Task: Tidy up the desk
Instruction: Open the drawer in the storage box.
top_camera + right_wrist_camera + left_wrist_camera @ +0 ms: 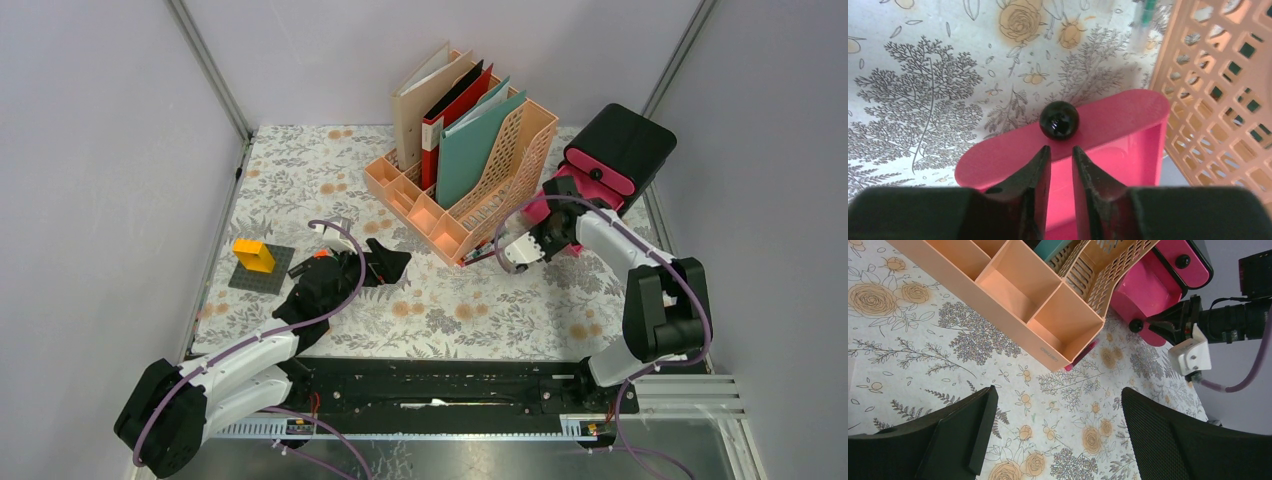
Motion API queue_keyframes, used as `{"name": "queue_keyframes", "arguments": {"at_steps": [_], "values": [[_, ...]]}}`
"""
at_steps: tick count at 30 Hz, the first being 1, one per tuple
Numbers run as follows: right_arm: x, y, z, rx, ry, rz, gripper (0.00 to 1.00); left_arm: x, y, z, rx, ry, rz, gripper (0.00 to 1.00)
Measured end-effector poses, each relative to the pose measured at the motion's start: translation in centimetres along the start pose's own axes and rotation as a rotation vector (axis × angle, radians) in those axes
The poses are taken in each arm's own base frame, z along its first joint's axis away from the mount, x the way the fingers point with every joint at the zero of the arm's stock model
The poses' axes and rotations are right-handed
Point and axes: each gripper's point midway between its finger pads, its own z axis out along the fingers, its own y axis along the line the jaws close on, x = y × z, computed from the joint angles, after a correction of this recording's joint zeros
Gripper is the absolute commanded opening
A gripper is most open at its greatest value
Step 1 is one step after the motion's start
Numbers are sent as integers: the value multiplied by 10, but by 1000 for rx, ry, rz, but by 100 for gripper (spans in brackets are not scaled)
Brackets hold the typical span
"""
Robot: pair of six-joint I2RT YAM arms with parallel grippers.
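Note:
The desk (480, 310) is a tabletop under a whitish cloth with grey leaves and orange flowers. A black-topped box (625, 140) with pink drawers stands at the back right. Its lower pink drawer (1108, 145) is pulled out and has a black knob (1059, 120) on its front. My right gripper (1060, 149) sits just behind that knob, fingers a narrow gap apart with nothing between them; it also shows in the top view (552, 212). My left gripper (385, 262) is wide open and empty over bare cloth, as the left wrist view (1058, 400) shows.
A peach file rack (480, 190) with several folders stands at the back centre, close to the pink drawer. A pink pen-like thing (1083, 357) pokes out from under its corner. A yellow brick (253, 256) sits on a grey baseplate (275, 275) at the left. Grey walls frame the desk.

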Motion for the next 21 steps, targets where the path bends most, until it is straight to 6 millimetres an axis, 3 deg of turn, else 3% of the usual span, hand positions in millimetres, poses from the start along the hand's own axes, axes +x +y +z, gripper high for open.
{"name": "queue_keyframes", "arguments": {"at_steps": [3, 8, 13, 16, 21], "values": [[-3, -8, -10, 15, -40, 47, 47, 0, 0, 0, 0, 1, 0, 99], [-13, -36, -43, 110, -133, 179, 61, 1, 0, 1, 3, 2, 0, 99], [-12, -60, -81, 220, -198, 448, 79, 0, 0, 1, 3, 1, 0, 99], [16, -72, -102, 305, -185, 656, 83, 0, 0, 1, 3, 1, 0, 99], [97, -74, -119, 438, -91, 990, 81, 3, 2, -1, 1, 4, 0, 99]]}}
